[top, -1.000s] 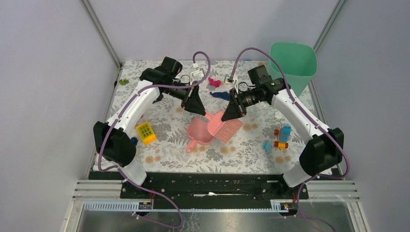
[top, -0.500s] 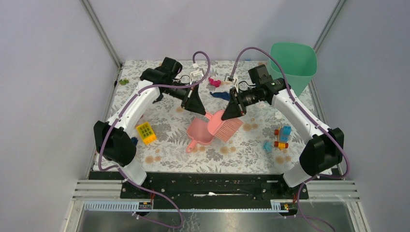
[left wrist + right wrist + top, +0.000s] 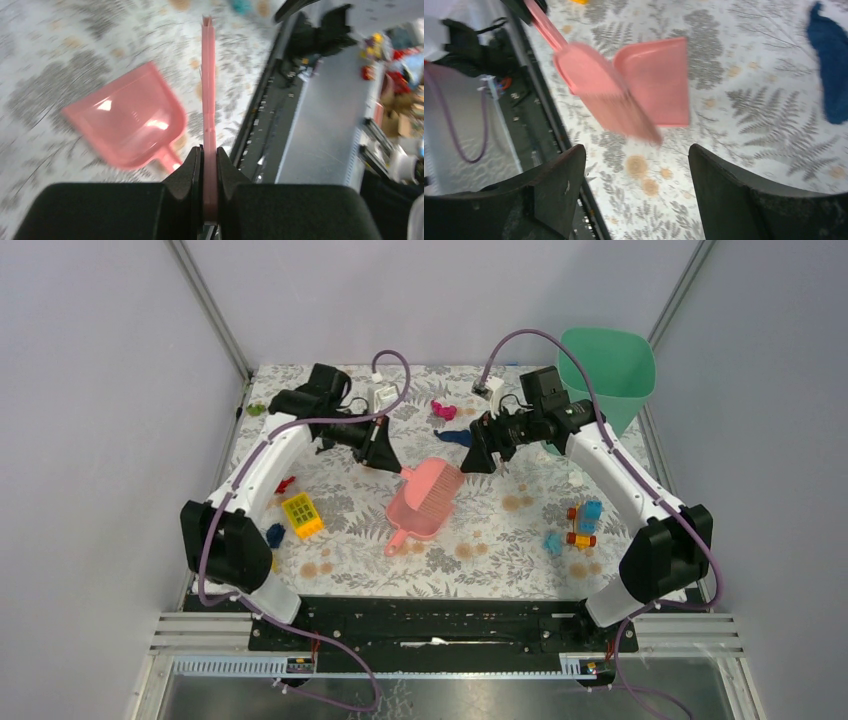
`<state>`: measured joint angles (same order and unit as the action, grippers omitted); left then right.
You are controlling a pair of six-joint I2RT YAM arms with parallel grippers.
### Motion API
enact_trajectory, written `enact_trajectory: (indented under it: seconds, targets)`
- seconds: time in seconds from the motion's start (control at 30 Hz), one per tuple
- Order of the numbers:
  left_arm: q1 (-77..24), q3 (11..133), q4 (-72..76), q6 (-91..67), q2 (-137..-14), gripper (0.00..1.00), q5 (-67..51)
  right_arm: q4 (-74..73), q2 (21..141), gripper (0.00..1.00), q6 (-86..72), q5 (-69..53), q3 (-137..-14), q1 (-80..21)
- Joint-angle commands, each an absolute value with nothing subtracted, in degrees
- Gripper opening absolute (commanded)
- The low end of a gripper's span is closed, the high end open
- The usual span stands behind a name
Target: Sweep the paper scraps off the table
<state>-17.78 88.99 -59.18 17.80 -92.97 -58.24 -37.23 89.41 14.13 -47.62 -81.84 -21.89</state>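
My left gripper [image 3: 390, 461] is shut on the handle of a pink brush [image 3: 435, 487], which hangs tilted over the pink dustpan [image 3: 412, 518]. In the left wrist view the handle [image 3: 209, 95] runs edge-on out of the left gripper [image 3: 209, 156], with the dustpan [image 3: 127, 122] below. My right gripper [image 3: 481, 457] stands open and apart from the brush [image 3: 606, 87]; nothing is between its fingers [image 3: 636, 152]. Paper scraps lie on the table [image 3: 350, 545]: magenta [image 3: 443, 410], dark blue [image 3: 456, 437] [image 3: 831, 75], red [image 3: 285, 484], dark blue [image 3: 275, 535], cyan [image 3: 552, 542].
A green bin [image 3: 605, 370] stands at the far right corner. A yellow studded brick [image 3: 301, 515] lies left of the dustpan, and a multicoloured toy-brick vehicle [image 3: 582, 523] sits on the right. A black rail [image 3: 440, 605] runs along the near edge.
The right gripper has opened, let go of the brush and drawn back. The left gripper, shut on the handle, has moved left and swung the brush over the dustpan.
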Motion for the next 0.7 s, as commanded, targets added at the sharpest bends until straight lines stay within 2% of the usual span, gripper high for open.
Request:
enact_trajectory:
  seconds: [0.0, 0.1, 0.27, 0.33, 0.47, 0.67]
  targets:
    - [-13.2, 83.9, -49.9, 7.7, -86.1, 0.0, -41.7, -33.1, 88.3, 0.83, 15.0, -33.4, -80.7, -21.6]
    - [-9.5, 81.1, -46.6, 3.6, -83.5, 0.0, -31.9, -31.6, 91.1, 0.83, 13.3, -31.2, -79.9, -21.6]
    - [-4.9, 80.0, -45.3, 2.1, -80.1, 0.0, -22.4, -30.0, 97.3, 0.62, -1.1, -30.8, -77.2, -22.7]
    - [-2.3, 79.1, -44.8, 1.2, -79.0, 0.0, -22.1, -29.8, 98.5, 0.59, -4.7, -28.5, -74.8, -24.8]
    - [2.6, 76.0, -43.3, -1.6, -76.7, 0.0, -24.6, -30.0, 100.3, 0.62, -6.9, -25.0, -70.7, -30.3]
    - [8.9, 70.5, -41.3, -7.3, -73.5, 0.0, -29.7, -23.2, 104.9, 0.68, -15.6, -28.5, -69.3, -32.2]
